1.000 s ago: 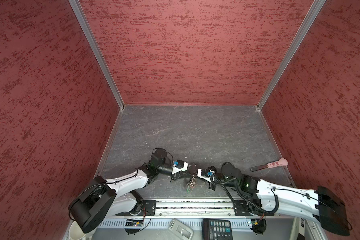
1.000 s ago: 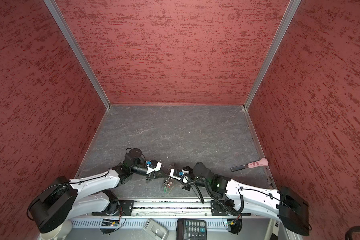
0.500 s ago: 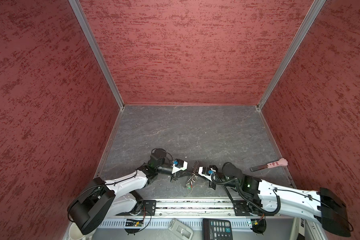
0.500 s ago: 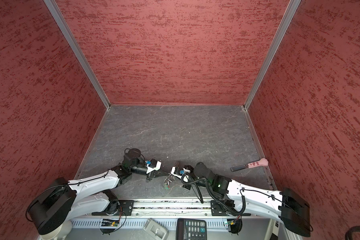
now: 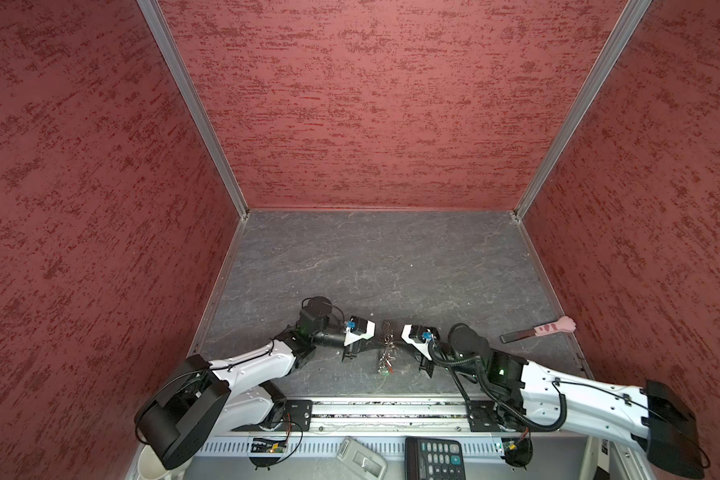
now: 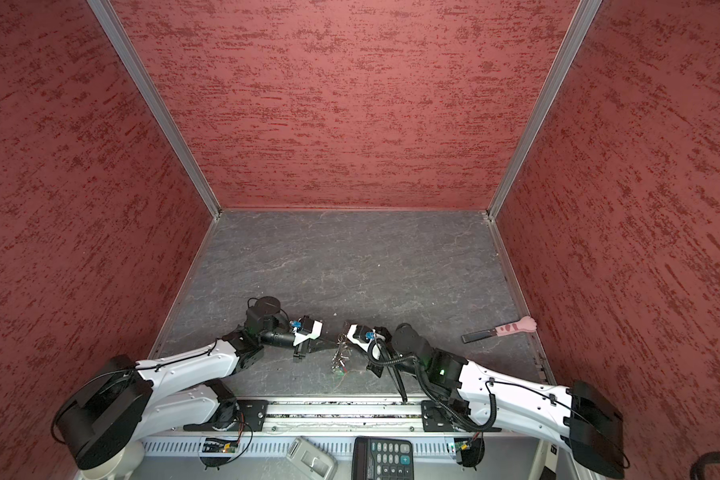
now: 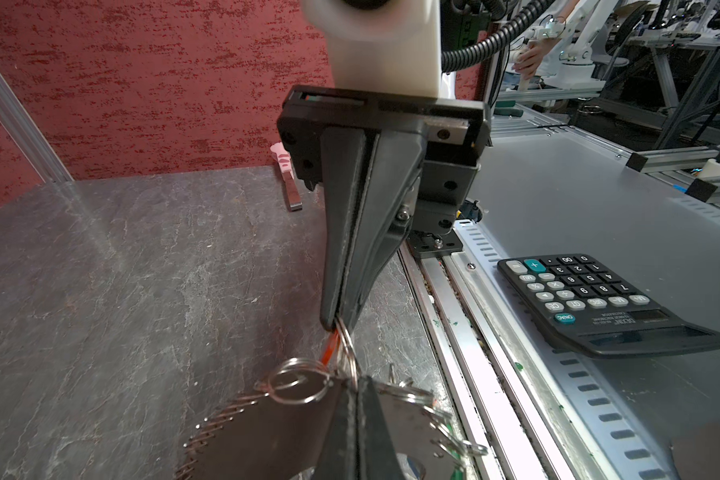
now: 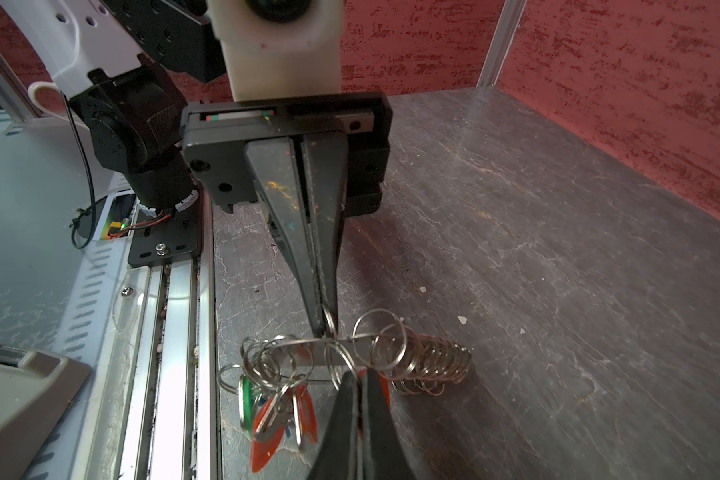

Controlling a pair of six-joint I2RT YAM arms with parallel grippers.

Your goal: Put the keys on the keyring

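A pink cat-paw-handled metal tool [image 5: 539,330] lies on the grey stone-patterned tabletop [image 5: 371,257], with a black plastic calculator [image 5: 435,459] outside its near edge.

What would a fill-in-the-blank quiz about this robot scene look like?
The left gripper pinches the keyring, the right gripper the key; both are ___.
The pink-handled tool lies near the ___ wall.
The calculator is coloured ___.
Missing: shut, right, black.
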